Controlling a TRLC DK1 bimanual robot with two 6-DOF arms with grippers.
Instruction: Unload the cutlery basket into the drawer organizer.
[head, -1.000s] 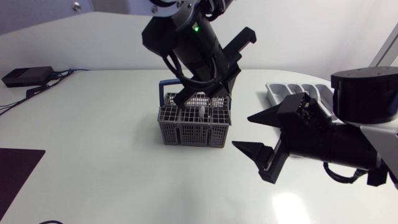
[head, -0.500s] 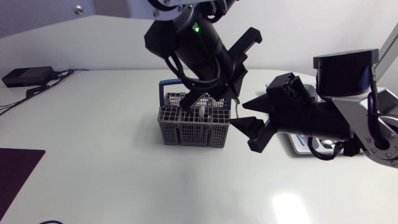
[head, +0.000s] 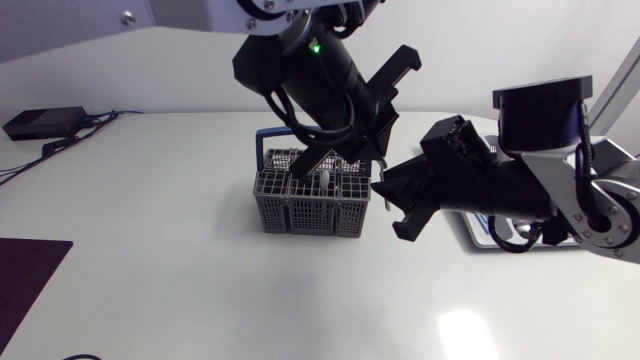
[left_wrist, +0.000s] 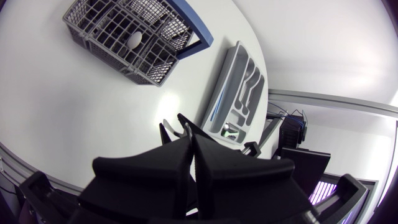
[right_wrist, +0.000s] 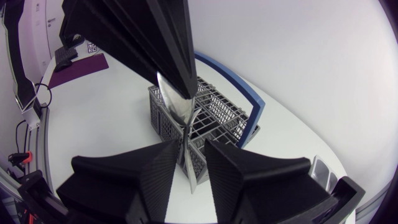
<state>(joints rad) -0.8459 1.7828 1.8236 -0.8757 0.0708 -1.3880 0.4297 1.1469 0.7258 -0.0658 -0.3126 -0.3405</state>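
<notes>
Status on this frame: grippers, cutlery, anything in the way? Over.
Left gripper shut on a spoon by the basket. Right gripper open, spoon handle between its fingers. One more piece in basket. No obstruction seen.

I'm working over a white table (head: 150, 220) with a smooth, slightly glossy top. Near its middle stands the grey cutlery basket (head: 300, 215), its blue handle on the far side. To my right of it lies the grey drawer organizer (left_wrist: 222, 87), set well apart from the basket. At the far left corner sits a small black box (head: 42, 122) with cables (head: 85, 128) trailing from it. A dark mat (head: 25, 285) lies flat at the near left edge.
</notes>
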